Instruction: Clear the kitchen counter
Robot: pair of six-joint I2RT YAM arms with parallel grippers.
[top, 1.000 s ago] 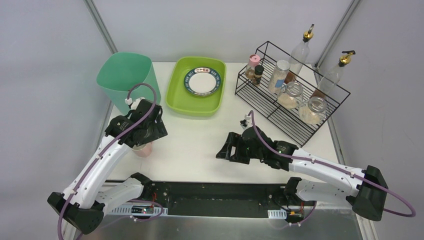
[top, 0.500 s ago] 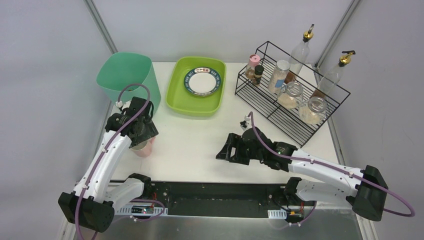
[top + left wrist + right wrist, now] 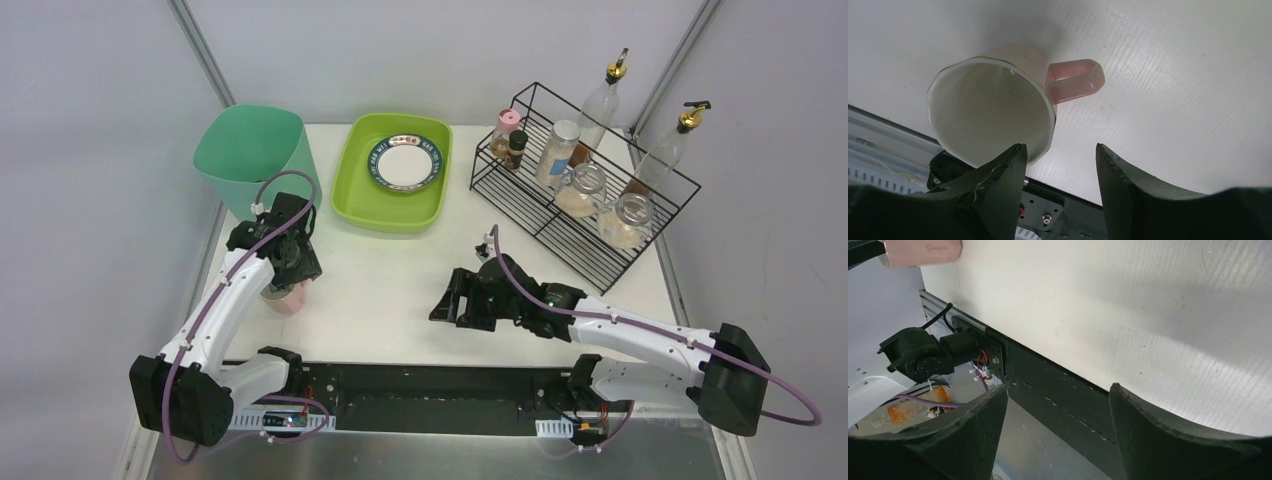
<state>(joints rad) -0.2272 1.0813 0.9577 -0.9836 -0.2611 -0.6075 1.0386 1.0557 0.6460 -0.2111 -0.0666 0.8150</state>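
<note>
Two hands hang over the white tabletop (image 3: 385, 265), just beyond the black rail (image 3: 440, 385) on its near edge. The right hand (image 3: 440, 305) sits low over bare surface, its fingers spread wide with nothing between them. The left hand (image 3: 285, 283) points down at a pink mug (image 3: 288, 302) standing upright on the tabletop right beneath it. Its fingers are parted too and grasp nothing. One fingertip (image 3: 1010, 160) lies over the mug's near rim, though contact cannot be told, and the handle sticks out beyond the gap. Past the left hand stands a teal bin (image 3: 255, 150). Farther off, between the two hands, a lime-green tub (image 3: 355, 205) holds a plate (image 3: 407, 163). Beyond the right hand, a black wire rack (image 3: 560, 215) carries bottles and jars.
</note>
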